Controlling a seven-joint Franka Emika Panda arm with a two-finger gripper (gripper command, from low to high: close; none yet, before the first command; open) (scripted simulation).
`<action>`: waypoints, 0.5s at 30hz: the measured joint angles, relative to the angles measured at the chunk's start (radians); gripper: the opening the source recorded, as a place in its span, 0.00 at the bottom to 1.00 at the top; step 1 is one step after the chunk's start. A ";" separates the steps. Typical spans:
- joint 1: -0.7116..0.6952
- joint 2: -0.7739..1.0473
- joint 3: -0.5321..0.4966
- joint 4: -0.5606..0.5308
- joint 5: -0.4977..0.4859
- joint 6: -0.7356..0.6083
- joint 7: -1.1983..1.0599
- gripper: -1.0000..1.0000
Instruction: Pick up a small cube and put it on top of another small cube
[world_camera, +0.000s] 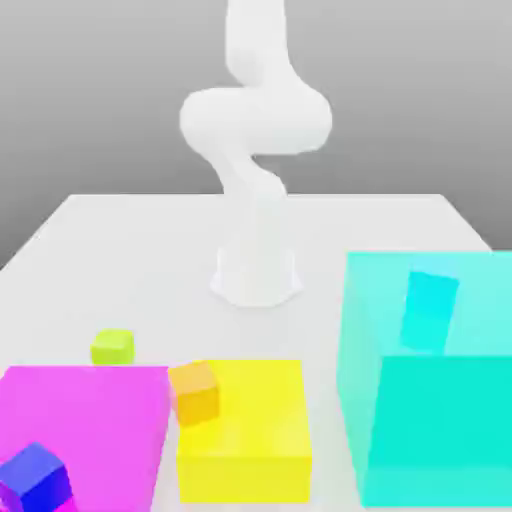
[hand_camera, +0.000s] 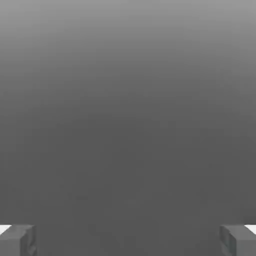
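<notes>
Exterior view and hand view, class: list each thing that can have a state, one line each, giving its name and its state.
gripper: open, holding nothing.
lime-green cube: on the table, apart from the blocks.
orange cube: tilted, on the yellow block.
dark-blue cube: tilted, on the magenta block.

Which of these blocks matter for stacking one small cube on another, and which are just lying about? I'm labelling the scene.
For the job:
- lime-green small cube
- small orange cube or small dark-blue cube, possible bases
- gripper, open

Lying about:
- magenta block
- yellow block
- big cyan block
- small cyan cube
</notes>
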 joint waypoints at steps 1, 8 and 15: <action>-0.015 0.028 -0.010 -0.026 -0.019 0.023 -0.012 0.50; -0.119 0.208 -0.107 -0.191 -0.126 0.165 -0.102 0.50; -0.218 0.383 -0.241 -0.355 -0.197 0.307 -0.218 0.50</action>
